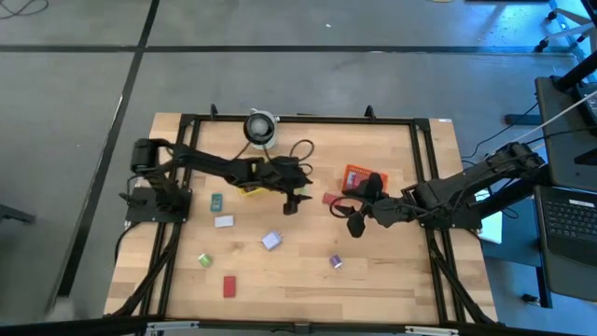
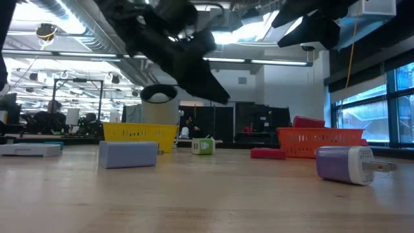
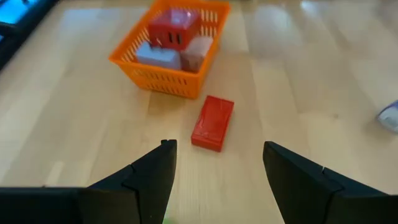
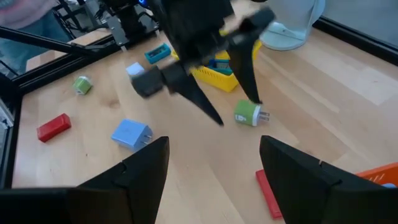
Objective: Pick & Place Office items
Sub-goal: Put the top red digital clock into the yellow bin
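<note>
A: Where is the left tool (image 3: 214, 165) hovering?
B: Spread wide, empty, facing the red block (image 3: 212, 122) lying on the table (image 3: 298, 81) just beside the orange basket (image 3: 163, 74).
A: Advice?
B: Straddle its narrow sides. The right tool (image 4: 211, 165) is waiting nearby, also spread.

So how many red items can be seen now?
3: one red block alone on the table's left side, one beside the orange basket, one inside it. Others may be hidden.
</note>
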Controlling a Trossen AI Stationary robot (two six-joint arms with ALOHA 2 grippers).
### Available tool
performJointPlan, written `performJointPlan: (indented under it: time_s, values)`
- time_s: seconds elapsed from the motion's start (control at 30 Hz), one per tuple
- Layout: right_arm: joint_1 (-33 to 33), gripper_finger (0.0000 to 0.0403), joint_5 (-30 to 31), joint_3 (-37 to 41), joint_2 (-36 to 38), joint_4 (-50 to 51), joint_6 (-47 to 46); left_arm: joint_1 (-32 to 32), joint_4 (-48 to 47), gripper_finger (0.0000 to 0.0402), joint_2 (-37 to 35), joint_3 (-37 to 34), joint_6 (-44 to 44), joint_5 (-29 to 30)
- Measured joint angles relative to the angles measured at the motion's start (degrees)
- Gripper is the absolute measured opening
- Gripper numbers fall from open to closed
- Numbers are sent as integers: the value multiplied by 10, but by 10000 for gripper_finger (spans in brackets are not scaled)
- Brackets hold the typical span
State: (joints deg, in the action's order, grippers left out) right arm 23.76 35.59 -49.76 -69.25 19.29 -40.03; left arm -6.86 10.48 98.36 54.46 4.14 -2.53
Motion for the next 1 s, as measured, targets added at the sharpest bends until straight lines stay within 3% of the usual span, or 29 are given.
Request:
performJointPlan:
  time_s: [0.47, 1.0]
  values:
    - [1, 243, -3, 0, 0, -2, 17, 0, -4, 236, 145, 93, 66, 0]
    - [1, 217, -6, 0, 0, -18, 20, 0, -5, 236, 211, 141, 90, -29]
